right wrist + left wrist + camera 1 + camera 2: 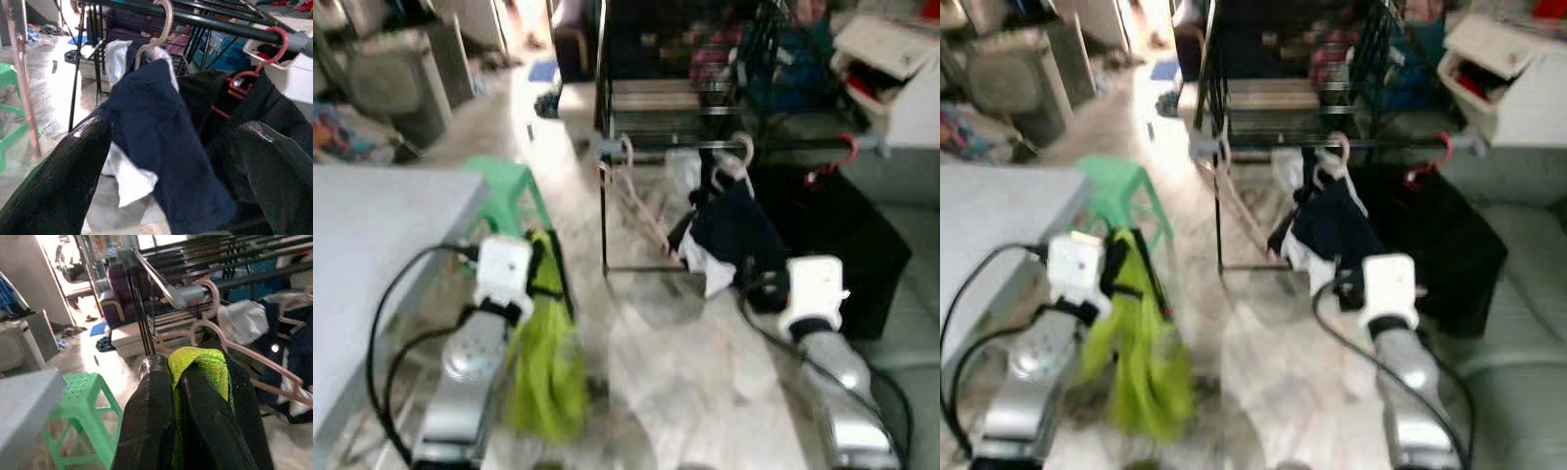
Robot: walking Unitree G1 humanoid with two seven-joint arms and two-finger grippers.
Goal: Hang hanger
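Left gripper (176, 396) clamped on green garment (546, 367), well short of rack rail (220, 27). Right gripper (176, 161) jaws apart, empty, near navy garment (161, 147) already hung. 1 hanging left, I judge.

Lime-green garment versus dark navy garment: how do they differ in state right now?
The lime-green fabric garment is gripped by the left gripper, jaws shut on it, while the dark navy fabric garment hangs from a pale hanger on the black rack rail. The right gripper is open near the navy one. Both garments hang limp.
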